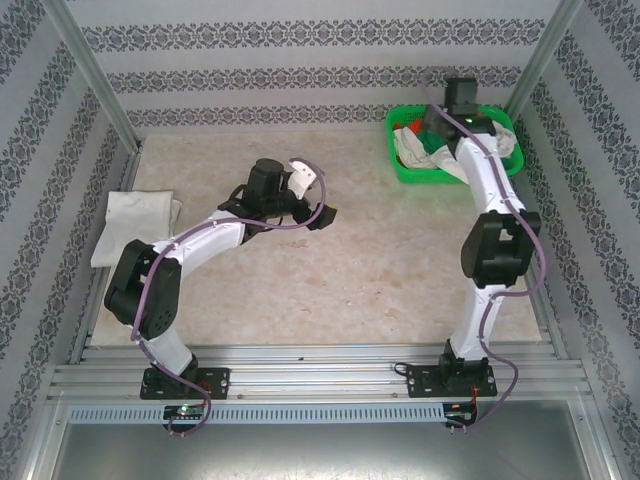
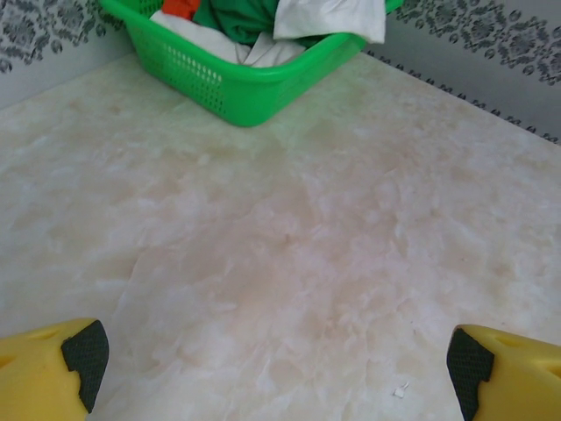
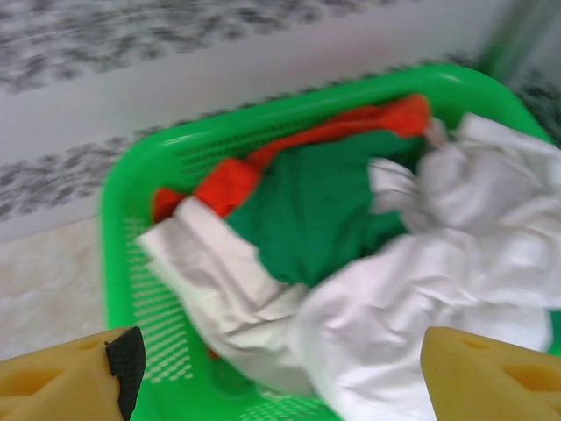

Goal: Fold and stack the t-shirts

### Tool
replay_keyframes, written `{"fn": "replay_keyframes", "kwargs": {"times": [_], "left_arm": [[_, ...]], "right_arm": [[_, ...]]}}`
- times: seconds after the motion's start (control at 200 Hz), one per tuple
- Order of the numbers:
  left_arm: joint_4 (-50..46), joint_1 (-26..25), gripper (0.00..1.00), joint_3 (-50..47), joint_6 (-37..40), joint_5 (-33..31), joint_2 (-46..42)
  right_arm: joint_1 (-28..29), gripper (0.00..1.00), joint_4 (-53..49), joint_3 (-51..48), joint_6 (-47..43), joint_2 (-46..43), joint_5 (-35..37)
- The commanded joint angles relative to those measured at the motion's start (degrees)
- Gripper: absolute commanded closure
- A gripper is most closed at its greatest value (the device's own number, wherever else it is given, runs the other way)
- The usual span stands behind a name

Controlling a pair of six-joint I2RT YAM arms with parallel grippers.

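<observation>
Nearby, the left gripper [image 2: 276, 364] hangs wide open, empty, over the pale marbled table [image 2: 289, 219]; one folded white cotton t-shirt [image 1: 135, 222] lies at left of frame. Upper right, the right gripper [image 3: 276, 364], fingers spread and empty, hovers over crumpled white t-shirts [image 3: 456, 263] in the green plastic basket [image 3: 118, 202]. Likely fetching another: descend, pinch white cloth.

No readable text (wallpaper [image 1: 320, 75] merely ornamental).

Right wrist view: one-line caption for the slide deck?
Open right gripper above the green basket holding crumpled white t-shirts, a green garment and an orange garment.
</observation>
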Motion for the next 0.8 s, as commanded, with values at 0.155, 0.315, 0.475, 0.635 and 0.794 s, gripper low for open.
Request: {"fn": "replay_keyframes", "kwargs": {"times": [0.155, 0.315, 0.475, 0.635, 0.794], "left_arm": [[-0.36, -1.28, 0.0, 0.72, 2.27, 2.19, 0.13], [0.11, -1.28, 0.0, 0.33, 2.28, 2.43, -0.26], [0.2, -1.34, 0.0, -0.09, 2.81, 2.24, -0.57], [1.38, -1.3, 0.0, -0.93, 3.11, 1.53, -0.9], [2.65, -1.28, 0.0, -0.54, 2.71, 0.51, -0.66]], "right_arm": [[-6.02, 0.17, -2.45, -9.04, 11.9, 0.69, -1.46], [-6.56, 0.28, -6.93, -3.51, 10.65, 6.85, -4.6], [-6.22, 0.81, -10.13, 2.24, 10.31, 8.63, -4.74], [-4.97, 1.0, -7.66, 2.2, 8.99, 3.49, -1.58], [-2.25, 1.0, -2.5, 2.02, 6.06, -2.69, 1.44]]}}
